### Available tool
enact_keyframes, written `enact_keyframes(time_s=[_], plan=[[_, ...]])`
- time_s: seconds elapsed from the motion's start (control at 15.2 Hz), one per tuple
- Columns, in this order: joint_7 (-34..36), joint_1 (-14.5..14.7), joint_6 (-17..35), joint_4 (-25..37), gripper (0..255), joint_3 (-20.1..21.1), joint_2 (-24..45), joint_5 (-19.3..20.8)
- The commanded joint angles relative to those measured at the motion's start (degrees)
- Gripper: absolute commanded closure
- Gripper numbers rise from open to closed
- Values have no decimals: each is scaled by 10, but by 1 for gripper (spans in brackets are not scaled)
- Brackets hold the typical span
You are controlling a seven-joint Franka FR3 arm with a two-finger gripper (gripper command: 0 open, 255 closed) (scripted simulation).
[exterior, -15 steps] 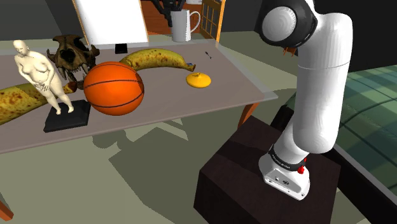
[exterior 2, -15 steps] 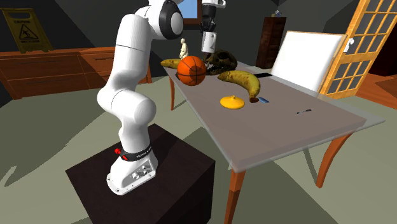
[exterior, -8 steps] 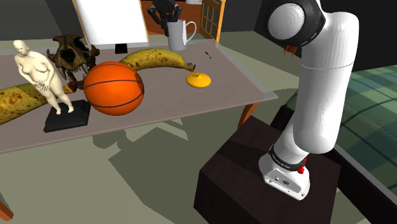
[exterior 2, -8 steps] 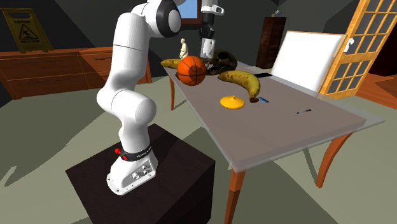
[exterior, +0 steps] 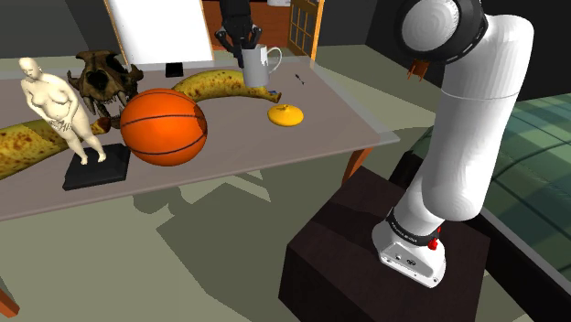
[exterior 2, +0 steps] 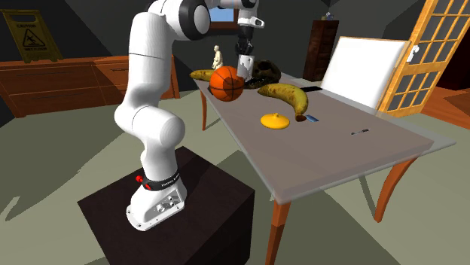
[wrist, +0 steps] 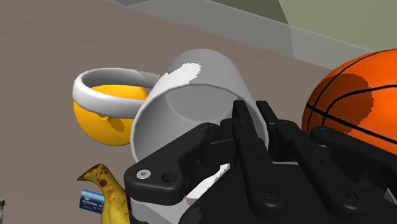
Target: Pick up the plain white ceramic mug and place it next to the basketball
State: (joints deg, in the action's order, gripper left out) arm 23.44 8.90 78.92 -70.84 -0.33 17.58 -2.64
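My gripper (exterior: pixel 240 38) is shut on the rim of the plain white mug (exterior: pixel 254 67), which hangs upright in the air over the far part of the table, above the spotted banana (exterior: pixel 224 84). The orange basketball (exterior: pixel 164 126) rests on the table nearer the camera, toward the shoulder view's left. In the second exterior view the mug (exterior 2: pixel 245 63) sits just behind and above the basketball (exterior 2: pixel 227 83). From the wrist, the gripper (wrist: pixel 254 121) clasps the mug (wrist: pixel 184 102) wall, its handle (wrist: pixel 102 95) pointing away from the basketball (wrist: pixel 356 95).
A grey table (exterior: pixel 329 110) carries a yellow-orange lid (exterior: pixel 286 114), a pale figurine on a black base (exterior: pixel 64 110), a dark skull (exterior: pixel 102 78), a second banana (exterior: pixel 23 146) and a white board (exterior: pixel 157 32). A small blue card (wrist: pixel 92 200) lies by the banana's tip.
The gripper has carried the mug downward and slightly toward the shoulder view's left, closer to the banana and the basketball. Nothing on the table has moved.
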Motion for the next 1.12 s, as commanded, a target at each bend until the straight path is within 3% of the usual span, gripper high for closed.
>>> enact_keyframes(time_s=[0.0,1.06], plan=[[0,1,18,-22,255,0,-5,0],[-5,2,149,-171,255,0,-22,0]])
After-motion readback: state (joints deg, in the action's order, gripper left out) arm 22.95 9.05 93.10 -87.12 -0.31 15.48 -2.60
